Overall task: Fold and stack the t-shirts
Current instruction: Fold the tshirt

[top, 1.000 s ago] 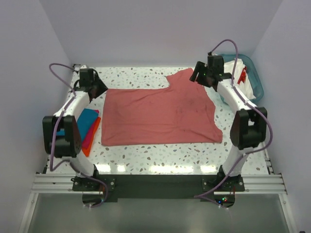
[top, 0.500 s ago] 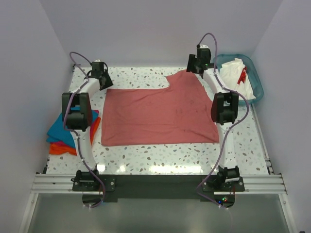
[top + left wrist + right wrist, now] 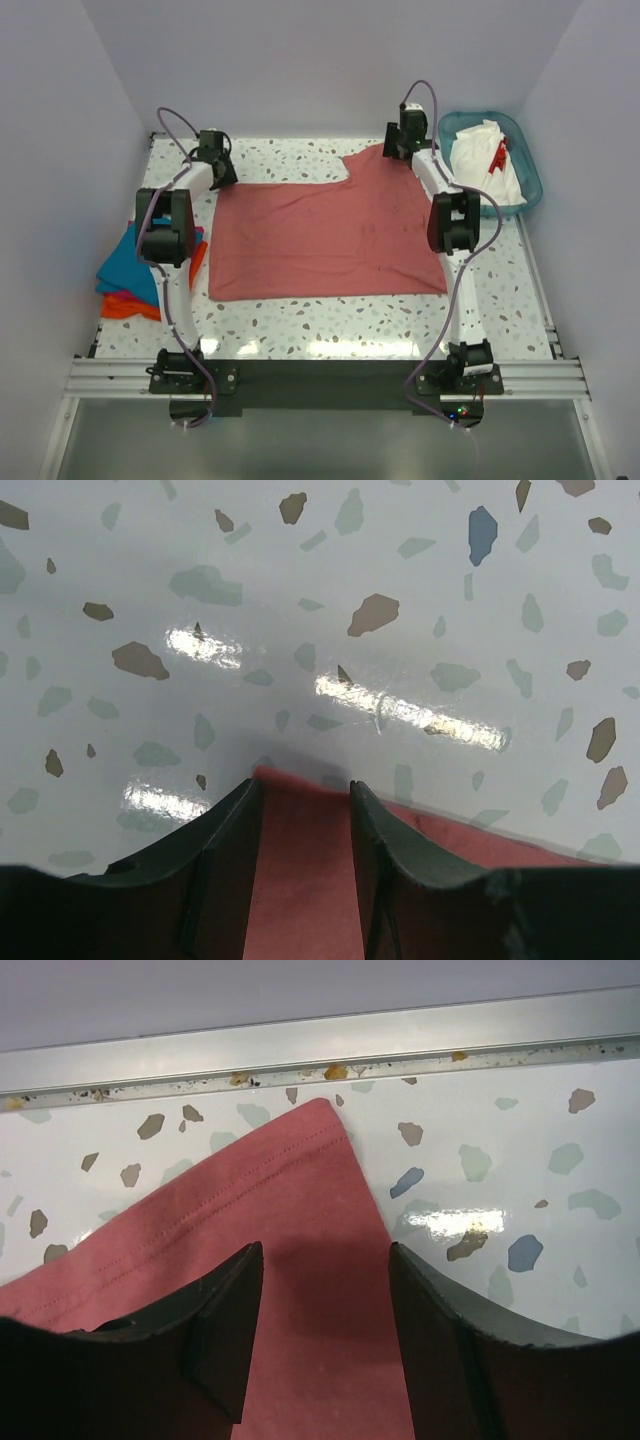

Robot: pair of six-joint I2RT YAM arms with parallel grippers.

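Both arms have swung out to the far corners of the large salmon-red cloth t-shirt (image 3: 330, 235), flat on the speckled surface (image 3: 300, 320) — left jaws and right jaws spread astride its edge, not pinching; a grasp for folding looks next.

You won't find any readable text, brand or number in these views. Closest thing is the red mark (image 3: 497, 157) on the white t-shirt (image 3: 478, 172) in the basket (image 3: 534, 182), and it's too small to make out.

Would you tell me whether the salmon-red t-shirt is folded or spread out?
Folded in half lengthwise: the salmon-red t-shirt lies flat across the table.
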